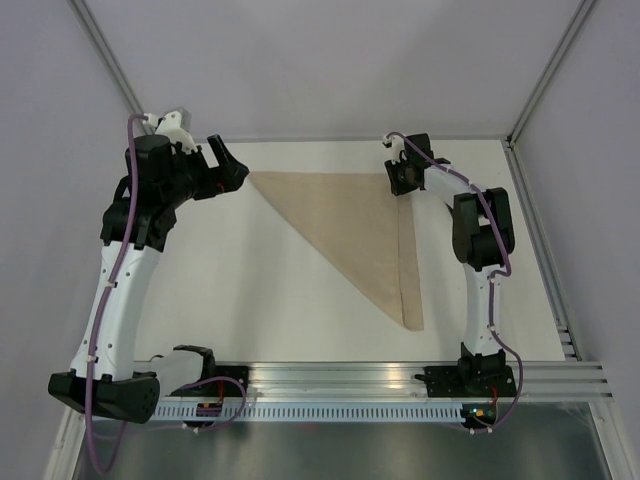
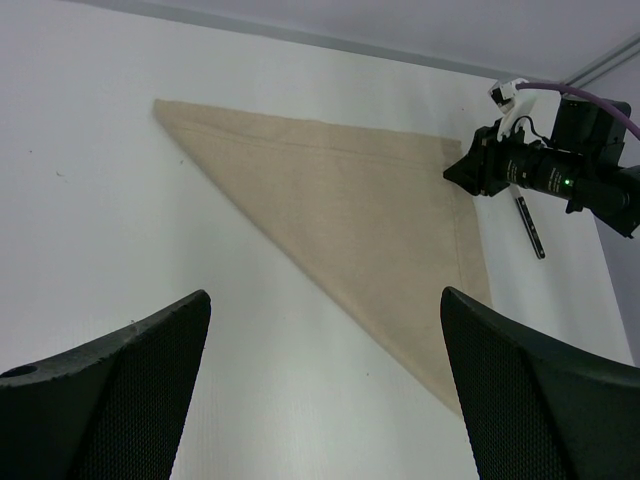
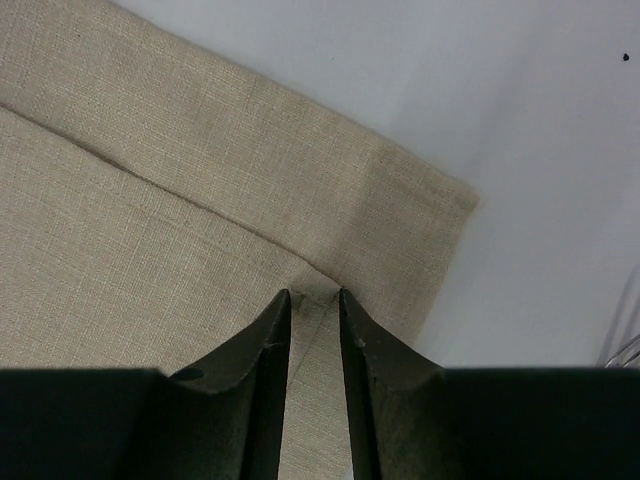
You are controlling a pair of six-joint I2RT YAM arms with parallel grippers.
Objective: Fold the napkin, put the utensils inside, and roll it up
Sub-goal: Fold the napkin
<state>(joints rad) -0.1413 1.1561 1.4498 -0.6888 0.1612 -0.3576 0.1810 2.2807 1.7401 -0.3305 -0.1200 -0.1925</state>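
Observation:
The tan napkin (image 1: 350, 230) lies flat on the white table, folded into a triangle with its long edge running from the far left to the near right. My right gripper (image 1: 398, 185) is down on the napkin's far right corner. In the right wrist view its jaws (image 3: 315, 292) stand nearly closed, with a pucker of the napkin (image 3: 150, 200) between the tips. My left gripper (image 1: 232, 165) hovers open and empty just left of the far left corner. In the left wrist view (image 2: 325, 295) the napkin (image 2: 360, 210) spreads ahead. One dark utensil (image 2: 530, 225) lies right of the napkin under the right arm.
The white table (image 1: 250, 300) has a metal rail along its near edge (image 1: 400, 375) and frame posts at the far corners. The right arm's elbow (image 1: 485, 230) stands over the table right of the napkin.

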